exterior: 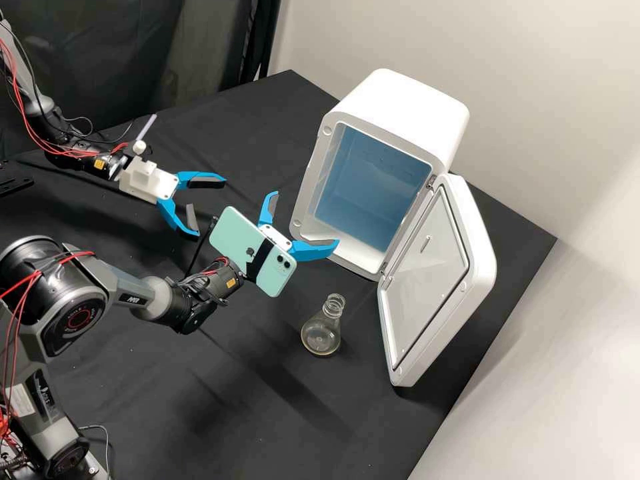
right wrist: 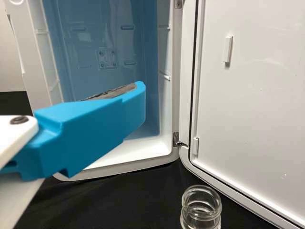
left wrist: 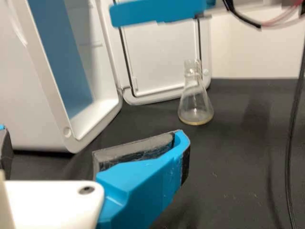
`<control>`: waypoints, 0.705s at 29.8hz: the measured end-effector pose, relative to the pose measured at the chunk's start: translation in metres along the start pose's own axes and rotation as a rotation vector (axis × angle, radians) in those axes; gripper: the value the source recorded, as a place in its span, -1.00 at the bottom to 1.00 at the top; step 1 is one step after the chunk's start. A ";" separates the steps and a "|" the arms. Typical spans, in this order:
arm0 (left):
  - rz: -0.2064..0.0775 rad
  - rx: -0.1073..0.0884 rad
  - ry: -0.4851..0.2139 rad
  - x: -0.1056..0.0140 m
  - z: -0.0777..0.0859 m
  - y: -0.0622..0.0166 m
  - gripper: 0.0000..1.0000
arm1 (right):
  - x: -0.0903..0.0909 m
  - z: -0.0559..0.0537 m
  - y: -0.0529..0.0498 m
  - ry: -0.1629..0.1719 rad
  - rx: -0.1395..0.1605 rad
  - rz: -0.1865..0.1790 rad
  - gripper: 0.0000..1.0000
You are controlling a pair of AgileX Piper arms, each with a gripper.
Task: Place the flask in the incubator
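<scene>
A clear conical flask (exterior: 322, 330) (left wrist: 194, 102) with a little pale yellowish liquid in it stands upright on the black bench, just in front of the incubator's swung-open door (exterior: 437, 280). The white incubator (exterior: 400, 113) has a blue inside (right wrist: 105, 47) with nothing in it. My right gripper (exterior: 305, 220) hangs open before the incubator's mouth, above and slightly behind the flask; its blue finger (right wrist: 95, 124) and the flask's neck (right wrist: 201, 207) appear in the right wrist view. My left gripper (exterior: 210, 205) is open farther left, well away from the flask, holding nothing.
A mint-green phone (exterior: 253, 250) is strapped on the right arm's wrist. The open door (left wrist: 162, 57) stands close behind the flask. The bench edge (exterior: 467, 393) runs near the door on the right, by a white wall. Red cables (exterior: 40, 127) trail at the far left.
</scene>
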 end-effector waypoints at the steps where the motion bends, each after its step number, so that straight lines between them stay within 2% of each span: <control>1: 0.005 -0.002 0.001 -0.001 -0.001 0.0017 1.00 | 0.000 0.000 0.000 0.000 0.000 0.000 1.00; 5: 0.023 -0.008 0.002 -0.001 -0.001 0.0053 1.00 | 0.000 0.000 0.000 0.000 0.000 0.000 1.00; 21: 0.020 -0.002 -0.009 -0.001 0.001 0.0049 1.00 | 0.000 0.000 0.000 0.000 0.000 0.000 1.00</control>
